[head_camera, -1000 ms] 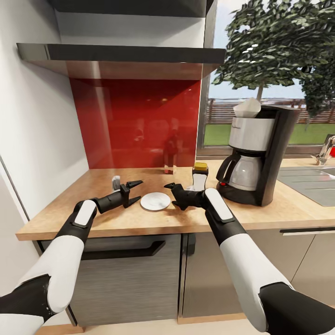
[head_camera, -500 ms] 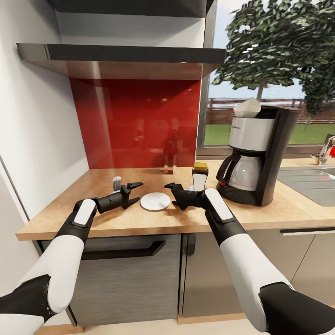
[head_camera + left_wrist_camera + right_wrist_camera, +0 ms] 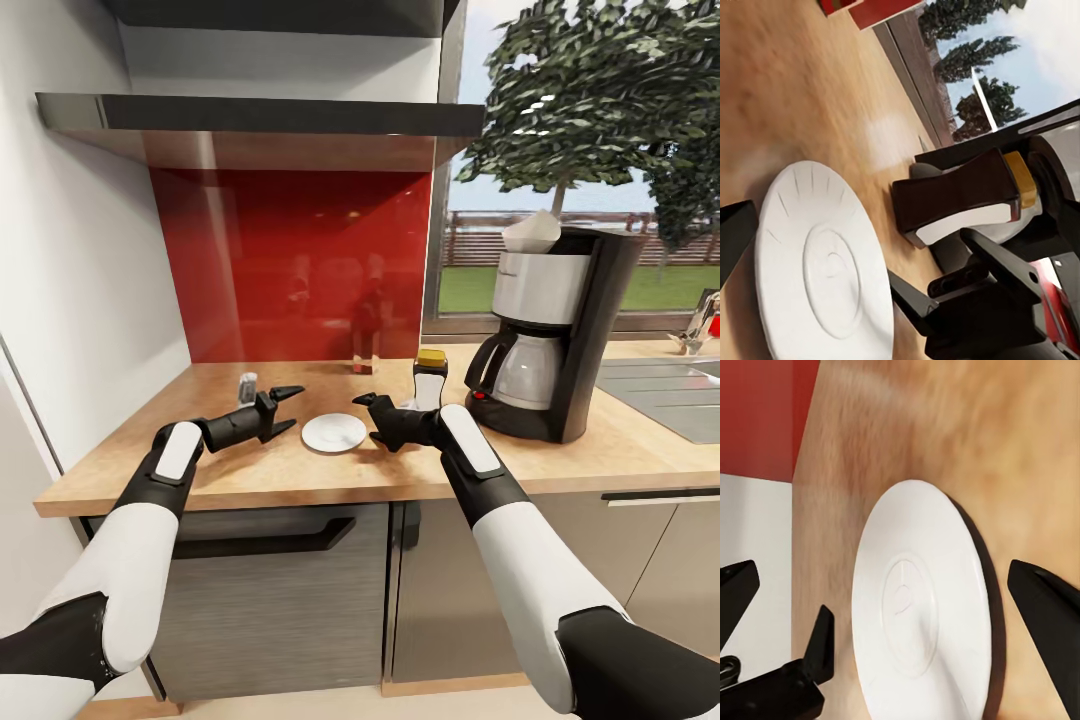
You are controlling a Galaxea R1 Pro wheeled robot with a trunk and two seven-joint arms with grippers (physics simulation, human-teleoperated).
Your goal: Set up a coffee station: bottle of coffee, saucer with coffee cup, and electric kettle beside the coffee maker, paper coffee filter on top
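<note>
The white saucer (image 3: 334, 432) lies bare on the kitchen countertop (image 3: 250, 470), between my two grippers. My left gripper (image 3: 291, 408) hovers open just left of it, and my right gripper (image 3: 368, 420) is open just right of it. Through the right wrist view the saucer (image 3: 922, 615) sits between the spread fingertips (image 3: 1046, 615). The bottle of coffee (image 3: 430, 380) stands behind my right gripper, beside the coffee maker (image 3: 555, 335). A paper coffee filter (image 3: 531, 232) rests on top of the machine. The kitchen shelf (image 3: 260, 115) hangs above. The coffee cup and electric kettle are out of view.
A small brownish glass object (image 3: 362, 362) stands against the red backsplash (image 3: 290, 260). The steel sink (image 3: 665, 390) and a tap (image 3: 700, 320) are at the far right. Grey cabinet fronts (image 3: 270, 600) run below the worktop edge.
My left gripper has lifted slightly and drawn back a little to the left. The right arm and the saucer have not moved.
</note>
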